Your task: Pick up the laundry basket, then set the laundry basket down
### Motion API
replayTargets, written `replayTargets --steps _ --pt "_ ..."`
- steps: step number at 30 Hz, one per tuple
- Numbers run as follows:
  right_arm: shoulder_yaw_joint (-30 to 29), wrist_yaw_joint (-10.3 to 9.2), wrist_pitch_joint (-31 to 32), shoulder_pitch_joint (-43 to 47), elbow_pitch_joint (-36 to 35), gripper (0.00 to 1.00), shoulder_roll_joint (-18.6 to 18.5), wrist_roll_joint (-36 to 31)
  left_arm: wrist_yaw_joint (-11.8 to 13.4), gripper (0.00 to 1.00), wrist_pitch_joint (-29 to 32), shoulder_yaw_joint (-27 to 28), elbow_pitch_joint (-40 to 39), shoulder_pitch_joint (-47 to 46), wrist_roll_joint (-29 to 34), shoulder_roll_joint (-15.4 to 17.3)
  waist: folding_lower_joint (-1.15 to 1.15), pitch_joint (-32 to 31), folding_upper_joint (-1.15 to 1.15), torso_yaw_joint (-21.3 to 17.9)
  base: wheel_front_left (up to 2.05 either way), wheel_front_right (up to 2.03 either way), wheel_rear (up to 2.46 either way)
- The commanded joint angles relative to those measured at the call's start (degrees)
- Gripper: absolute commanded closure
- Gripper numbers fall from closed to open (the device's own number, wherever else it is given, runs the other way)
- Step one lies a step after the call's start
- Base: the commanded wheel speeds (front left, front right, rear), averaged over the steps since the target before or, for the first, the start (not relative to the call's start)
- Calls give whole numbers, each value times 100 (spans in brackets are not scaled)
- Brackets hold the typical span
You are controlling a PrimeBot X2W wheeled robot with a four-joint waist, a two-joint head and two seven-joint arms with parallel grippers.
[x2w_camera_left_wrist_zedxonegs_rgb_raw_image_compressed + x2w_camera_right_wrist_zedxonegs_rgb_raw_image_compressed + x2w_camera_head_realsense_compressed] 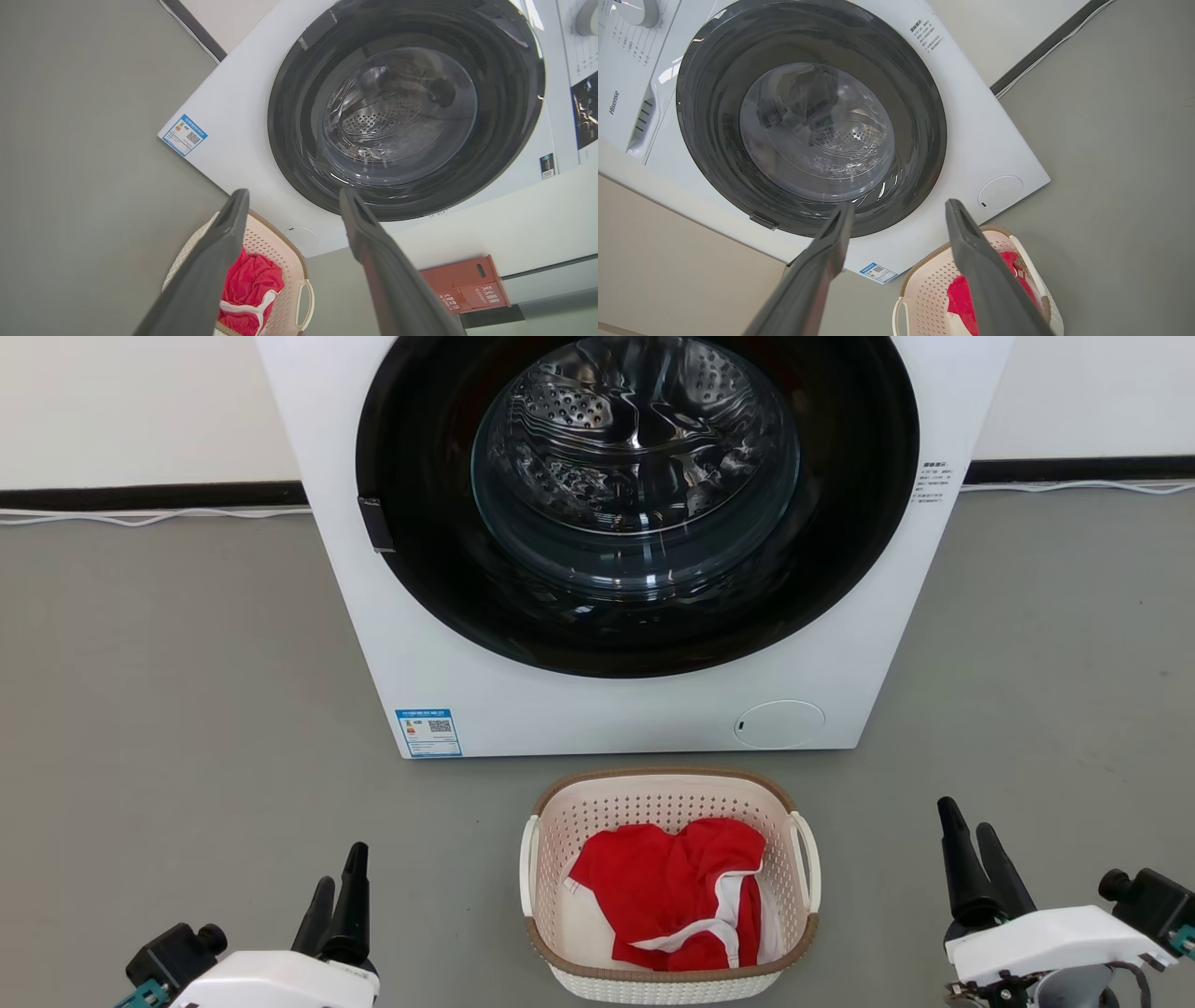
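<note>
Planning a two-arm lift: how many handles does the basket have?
2. One handle is on the basket's left side, the other on its right side. Neither is hidden.

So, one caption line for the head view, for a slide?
Laundry basket with a red garment before the washing machine, flanked by left tool and right tool.

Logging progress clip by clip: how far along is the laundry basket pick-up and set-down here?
Done: nothing yet; the laundry basket rests on the floor before the washing machine, a red garment inside. In hand: nothing; the left gripper and right gripper are open, out to either side, clear of its handles. Remaining: grasp, lift, set down.
</note>
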Motion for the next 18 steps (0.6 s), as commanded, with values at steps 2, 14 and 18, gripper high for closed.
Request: replayTargets --steps 2,14,18 --pt "97 22 -125 -323 -126 0 -88 -264 33 0 -76 46 -154 -252 268 51 0 0 0 1 0 0 0" --pt "144 26 -327 -356 -33 0 -143 -1196 94 0 -278 19 -154 -249 1244 62 0 -8 0 -2 0 0 0" --pt "165 28 -395 -362 -6 0 -150 -1489 111 0 -346 14 -159 -254 1554 65 0 -11 0 -5 0 0 0"
